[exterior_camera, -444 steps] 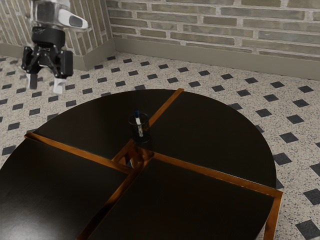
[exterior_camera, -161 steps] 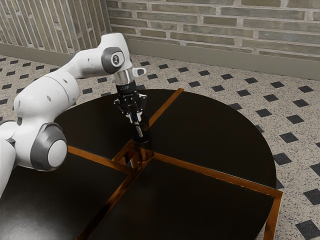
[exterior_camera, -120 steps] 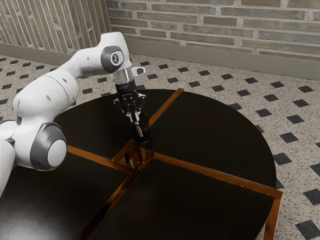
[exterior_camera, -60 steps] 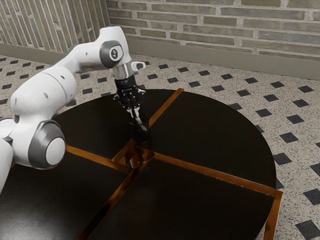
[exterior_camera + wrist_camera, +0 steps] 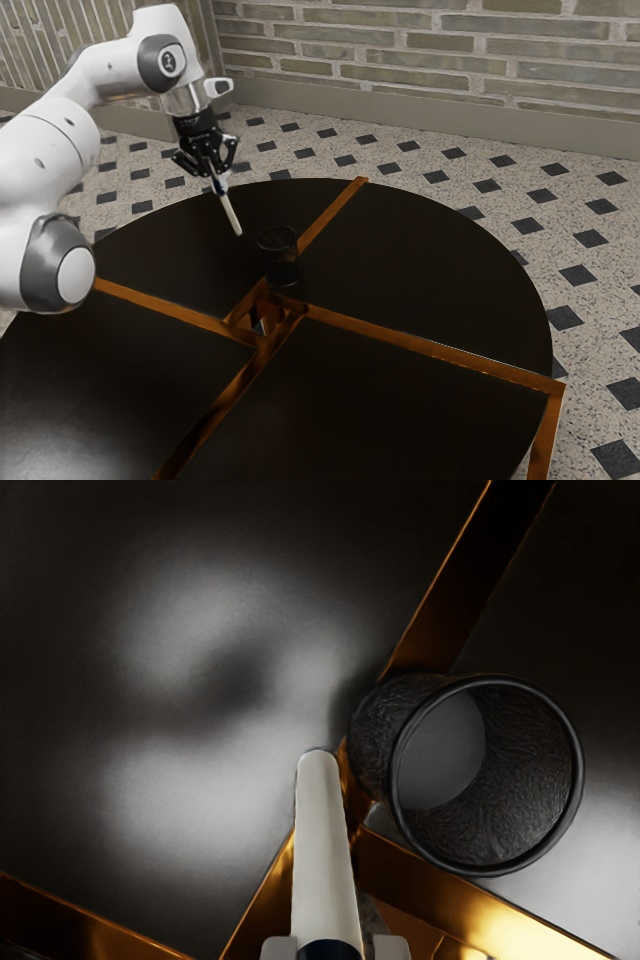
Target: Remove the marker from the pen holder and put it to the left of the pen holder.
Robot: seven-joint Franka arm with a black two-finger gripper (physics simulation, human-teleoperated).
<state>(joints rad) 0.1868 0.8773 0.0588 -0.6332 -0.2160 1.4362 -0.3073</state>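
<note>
The smooth white arm (image 5: 50, 148) has grey joint rings (image 5: 38, 264), round white caps (image 5: 77, 275) and black fingers (image 5: 187, 161)

Marker (image 5: 232, 215) held tilted in fingers (image 5: 224, 179) — above table (image 5: 430, 270) — exterior view's left of upright pen holder (image 5: 281, 262).

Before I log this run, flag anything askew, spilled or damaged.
Nothing stands out as odd. The holder stands upright and empty, with no visible damage. The marker slants in the gripper above the table, which seems ordinary for a held pen. I see no spill.
</note>
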